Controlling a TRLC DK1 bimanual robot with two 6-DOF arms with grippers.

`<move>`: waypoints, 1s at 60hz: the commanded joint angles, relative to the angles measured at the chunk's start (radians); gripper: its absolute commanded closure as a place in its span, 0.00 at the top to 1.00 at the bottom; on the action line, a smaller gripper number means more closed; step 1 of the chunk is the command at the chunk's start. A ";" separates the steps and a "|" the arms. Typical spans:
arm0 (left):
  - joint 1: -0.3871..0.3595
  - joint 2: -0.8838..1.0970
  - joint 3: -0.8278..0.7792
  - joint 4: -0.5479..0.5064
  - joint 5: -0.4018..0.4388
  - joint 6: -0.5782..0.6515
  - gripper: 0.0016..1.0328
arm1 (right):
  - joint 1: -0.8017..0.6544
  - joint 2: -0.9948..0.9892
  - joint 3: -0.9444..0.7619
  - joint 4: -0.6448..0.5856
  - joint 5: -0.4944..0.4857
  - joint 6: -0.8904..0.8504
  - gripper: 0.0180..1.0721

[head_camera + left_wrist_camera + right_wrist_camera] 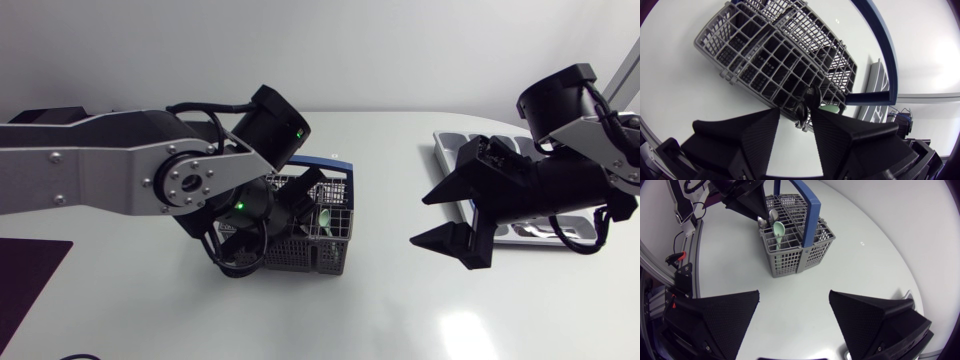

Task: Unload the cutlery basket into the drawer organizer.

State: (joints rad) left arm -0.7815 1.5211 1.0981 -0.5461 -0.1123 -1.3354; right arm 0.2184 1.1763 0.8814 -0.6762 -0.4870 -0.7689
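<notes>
no readable text or signs anywhere

On the white table (400, 300), near its middle: grey plastic lattice cutlery basket with a blue hoop handle (330, 255). In the basket: pale green plastic spoon (778, 230), with metal spoons (772, 215) just beside it. Directly over the basket's left part: left gripper (796, 111). Well right of the basket, above the table: right gripper (420, 220). Farther right of the basket, on the table: grey compartmented drawer organizer (447, 150).
</notes>
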 commanded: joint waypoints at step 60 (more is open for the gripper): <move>0.007 0.025 -0.067 0.086 0.017 -0.027 0.03 | 0.079 -0.043 -0.082 0.069 0.076 0.031 0.95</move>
State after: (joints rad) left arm -0.7792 1.5345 1.0737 -0.4519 -0.0971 -1.3357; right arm 0.2893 1.1431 0.8234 -0.6159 -0.4171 -0.7506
